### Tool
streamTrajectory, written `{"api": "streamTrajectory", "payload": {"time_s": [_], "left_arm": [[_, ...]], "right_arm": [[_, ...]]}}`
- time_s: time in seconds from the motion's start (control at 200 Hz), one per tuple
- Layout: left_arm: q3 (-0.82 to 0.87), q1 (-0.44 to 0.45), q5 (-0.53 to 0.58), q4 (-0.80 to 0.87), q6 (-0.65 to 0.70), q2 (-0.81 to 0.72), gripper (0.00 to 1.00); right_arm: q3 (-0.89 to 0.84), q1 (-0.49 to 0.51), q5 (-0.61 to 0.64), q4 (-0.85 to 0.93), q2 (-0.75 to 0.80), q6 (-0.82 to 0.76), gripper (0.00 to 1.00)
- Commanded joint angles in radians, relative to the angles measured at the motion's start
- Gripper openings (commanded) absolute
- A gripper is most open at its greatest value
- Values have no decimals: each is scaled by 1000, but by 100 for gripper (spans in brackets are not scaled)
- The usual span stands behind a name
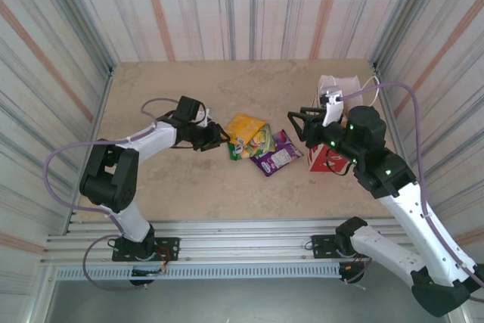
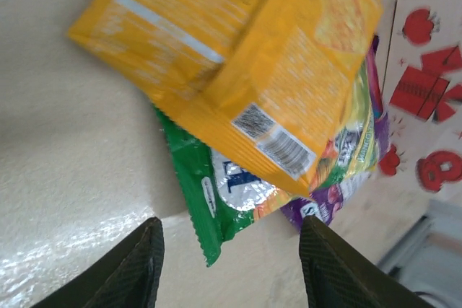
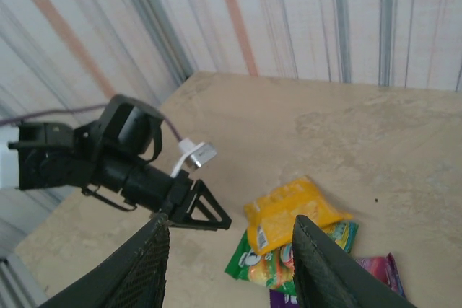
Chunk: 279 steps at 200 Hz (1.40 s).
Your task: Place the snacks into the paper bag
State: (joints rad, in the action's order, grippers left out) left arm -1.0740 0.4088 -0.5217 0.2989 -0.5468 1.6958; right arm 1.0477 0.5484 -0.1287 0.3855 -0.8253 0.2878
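The snacks (image 1: 255, 144) lie heaped mid-table, left of the paper bag (image 1: 336, 83). The left gripper (image 1: 220, 138) faces them low, jaws apart and empty, seemingly ready to pick. The right gripper (image 1: 297, 122) hovers near the bag, likewise parted and empty.

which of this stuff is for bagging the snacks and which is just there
for the job: orange packet, green packet, purple packet, paper bag
just there: table, striped walls, metal rail
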Motion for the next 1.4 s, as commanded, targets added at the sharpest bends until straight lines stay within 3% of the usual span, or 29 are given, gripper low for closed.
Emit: {"api": "streamTrajectory", "payload": {"time_s": [0.0, 0.085, 0.22, 0.376, 0.496, 0.681, 0.892, 1.072, 1.393], "left_arm": [[-90, 36, 120, 138, 343, -50, 56], [-104, 60, 154, 174, 577, -64, 56], [-36, 131, 308, 113, 951, -121, 58], [26, 135, 259, 37, 1284, -108, 54], [49, 135, 239, -50, 1461, -50, 48], [82, 134, 222, -266, 1550, 2, 51], [21, 140, 140, -202, 1635, 72, 50], [7, 157, 143, -213, 1633, 117, 49], [-8, 171, 258, -293, 1571, 142, 27]], "right_arm": [[-25, 33, 67, -18, 7, -79, 48], [-39, 36, 72, -36, 16, -100, 48], [-69, 39, 79, -77, 33, -123, 49], [-85, 37, 89, -94, 34, -145, 50], [-87, 36, 94, -94, 32, -157, 51], [-90, 36, 108, -91, 43, -159, 51], [-94, 36, 126, -84, 56, -163, 51], [-92, 37, 139, -80, 65, -167, 51], [-106, 36, 136, -84, 72, -153, 50]]}}
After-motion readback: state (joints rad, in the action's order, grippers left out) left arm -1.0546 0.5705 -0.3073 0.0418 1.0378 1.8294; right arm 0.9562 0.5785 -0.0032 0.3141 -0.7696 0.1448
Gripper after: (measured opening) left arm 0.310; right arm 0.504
